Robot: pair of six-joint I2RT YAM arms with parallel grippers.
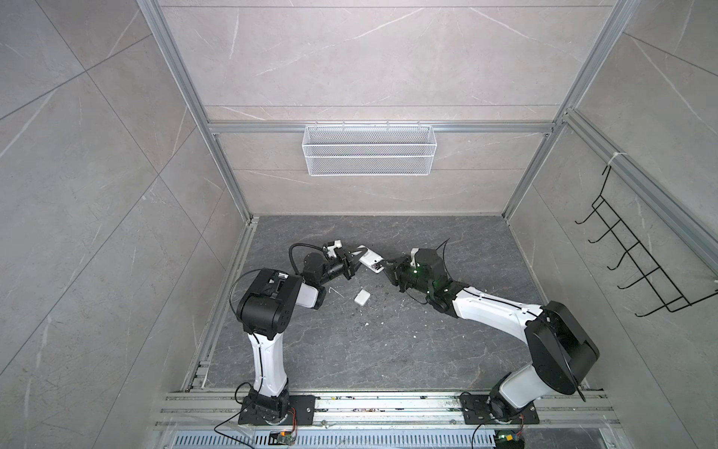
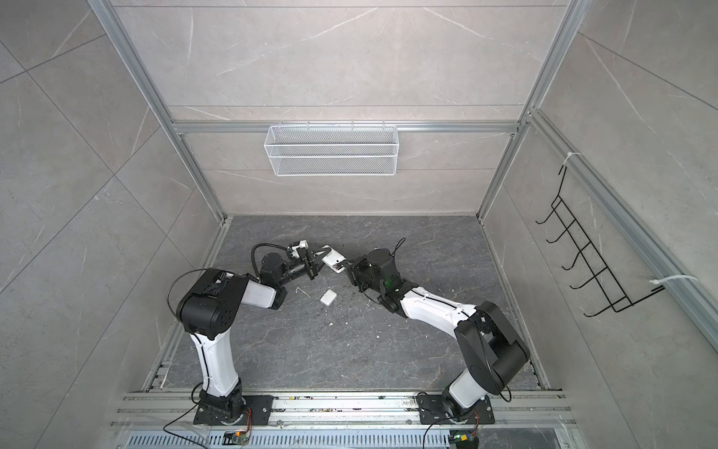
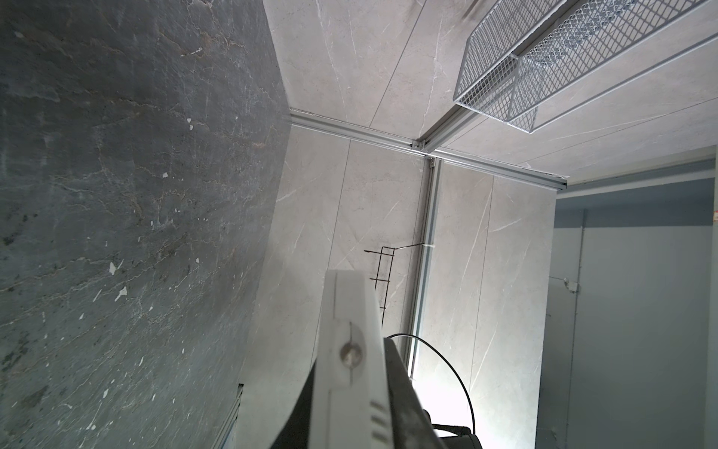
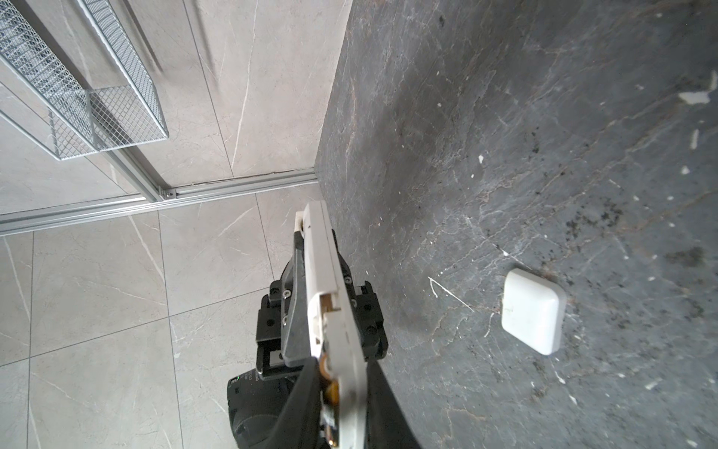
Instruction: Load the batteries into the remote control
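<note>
Flat white rectangular plastic remote control airborne, clenched in left gripper; right gripper straddles its end by dark gold-tipped battery, grasp can't tell.

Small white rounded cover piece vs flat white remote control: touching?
Apart. In a top view bare dark table separates the white cover piece from the white remote control.

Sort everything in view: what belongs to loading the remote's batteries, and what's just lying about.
Job: remote control, held between left gripper and right gripper; batteries, at its open end; white cover piece.
Lying about: white specks, wire basket, hook rack.
</note>
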